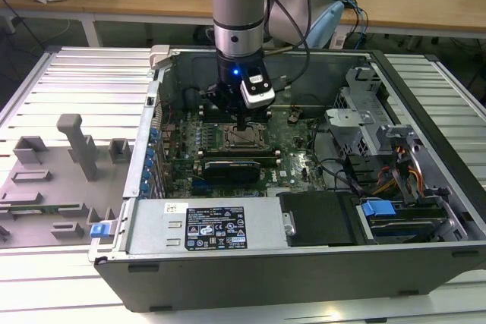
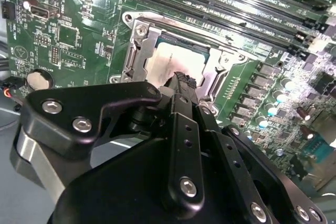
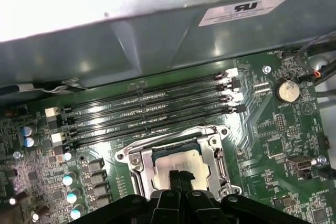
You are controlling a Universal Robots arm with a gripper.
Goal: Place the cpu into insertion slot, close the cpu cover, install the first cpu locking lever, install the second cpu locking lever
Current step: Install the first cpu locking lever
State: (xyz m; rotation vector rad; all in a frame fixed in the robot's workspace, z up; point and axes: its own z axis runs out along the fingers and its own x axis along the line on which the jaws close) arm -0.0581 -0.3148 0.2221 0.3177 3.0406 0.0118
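The open computer case (image 1: 304,263) is being kept flat on its side on the worktop (image 1: 76,89), so that the green motherboard (image 1: 296,161) is being presented face-up to an arm coming straight down from above. In the exterior view the arm (image 1: 237,5) is being held vertically over the middle of the board, with the pincer (image 1: 241,121) pointed down at the insertion slot (image 1: 244,139).

The cpu (image 3: 176,162) is being seen seated inside the insertion slot (image 3: 176,161), its pale metal top showing level within the silvery surround, in both wrist views. The cpu cover (image 3: 218,163) appears to be lying down around the chip as a thin metal frame, the chip's top being visible through its central window; whether it is fully latched cannot be judged, and the locking levers cannot be picked out with confidence.

The pincer (image 3: 179,178) is being held with its fingertips drawn together into a single narrow black tip, nothing being clamped between them. That closed tip is being set directly above the cpu (image 2: 168,64), on or just over the edge of its top nearest the wrist; contact cannot be confirmed. A closed tip is judged to suit pressing or nudging rather than gripping, which would fit the chip being already in its seat.

The memory slots (image 3: 152,111) are lying just beyond the socket, well clear of the tip.
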